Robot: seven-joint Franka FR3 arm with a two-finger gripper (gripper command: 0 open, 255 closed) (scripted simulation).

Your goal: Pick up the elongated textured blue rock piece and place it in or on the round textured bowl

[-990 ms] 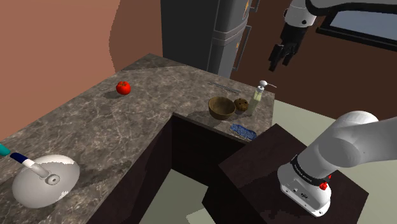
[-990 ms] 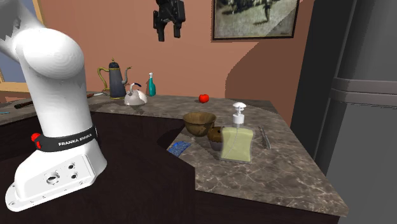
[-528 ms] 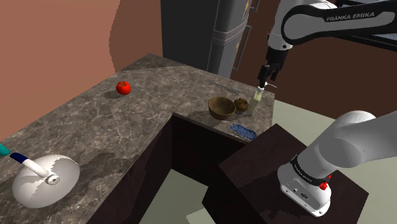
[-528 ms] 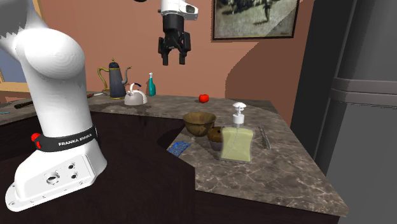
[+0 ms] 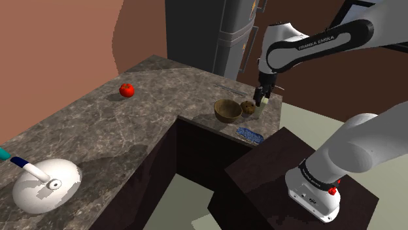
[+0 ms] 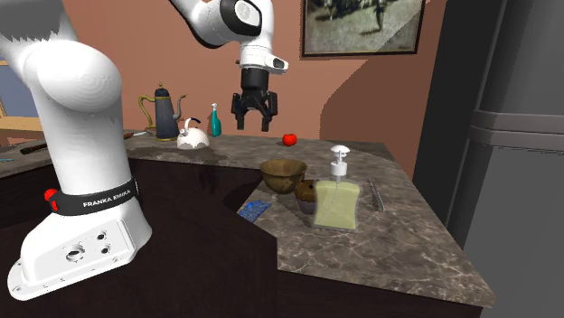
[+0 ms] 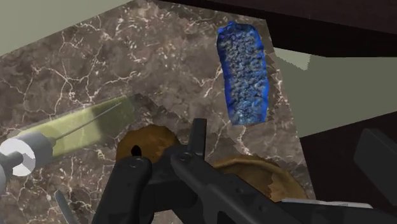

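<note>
Shoulder view, lower left: a white kettle with a blue handle, well apart from the work. Upper left of centre: a red fruit [image 5: 127, 89], alone on the counter [image 5: 98, 124].

Centre: the bowl [image 5: 227, 110], brown, upright, empty. Just beside it on the right is a muffin [image 5: 248, 108] (brown, speckled). Below both, at the counter's lip, lies the rock [image 5: 249, 135]: blue, flat, long side along the edge, near the bowl but apart from it. Nothing touches it.

Right of centre: the gripper [image 5: 263, 99] points down and hovers over the muffin and the dispenser [image 6: 337, 201] (pump bottle, yellowish). The second exterior view puts it upper centre, well above the counter, with its fingers spread and nothing between them.

Lower right: the stand [image 5: 261, 166].

Risks, as I judge them:
- The rock sits at the very lip, so a finger landing on it rather than astride it could shove it off the counter.
- It lies low and flat. Coming down too far would scrape the counter, and stopping too high would give a thin, slipping pinch.
- The fingers should close across the narrow width. A grip far off centre could let the long piece swing.
- The pump head and muffin stand close to the descent path (easy to clip).
</note>
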